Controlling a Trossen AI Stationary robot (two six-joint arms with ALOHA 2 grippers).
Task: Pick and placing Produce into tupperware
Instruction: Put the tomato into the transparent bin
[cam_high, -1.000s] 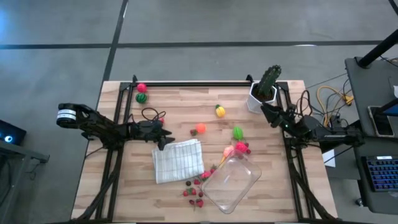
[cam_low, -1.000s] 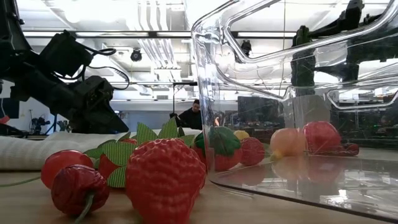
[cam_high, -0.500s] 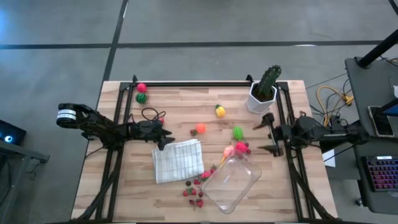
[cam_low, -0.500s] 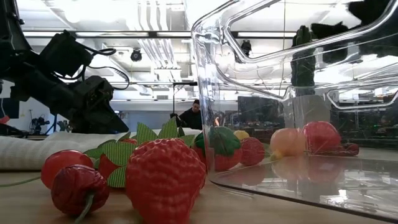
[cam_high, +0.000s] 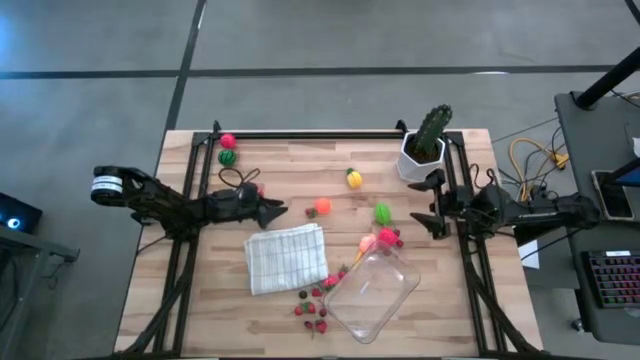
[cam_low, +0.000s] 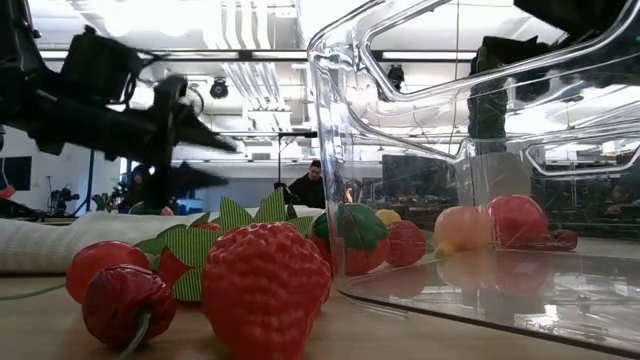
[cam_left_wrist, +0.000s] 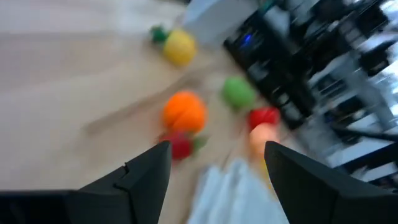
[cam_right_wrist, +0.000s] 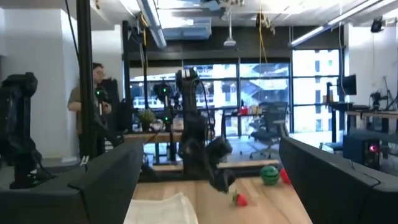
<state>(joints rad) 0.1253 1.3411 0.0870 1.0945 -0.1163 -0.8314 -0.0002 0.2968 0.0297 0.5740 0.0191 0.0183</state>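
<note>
Moved: left gripper (cam_high: 281, 210) has lifted off the cloth (cam_high: 286, 257) and now points right; right gripper (cam_high: 430, 203) has swung in over the counter's (cam_high: 280, 165) right edge.
L fingers (cam_left_wrist: 144, 180): spread partway, nothing between them, frame center-left.
R fingers (cam_right_wrist: 112, 180): spread wide, empty, by the cactus (cam_high: 428, 138).
Tupperware (cam_high: 372, 294): lower center-right, nothing in it.
Produce (cam_high: 322, 207): scattered mid-counter; berries at the tupperware's left edge; two pcs upper left.
</note>
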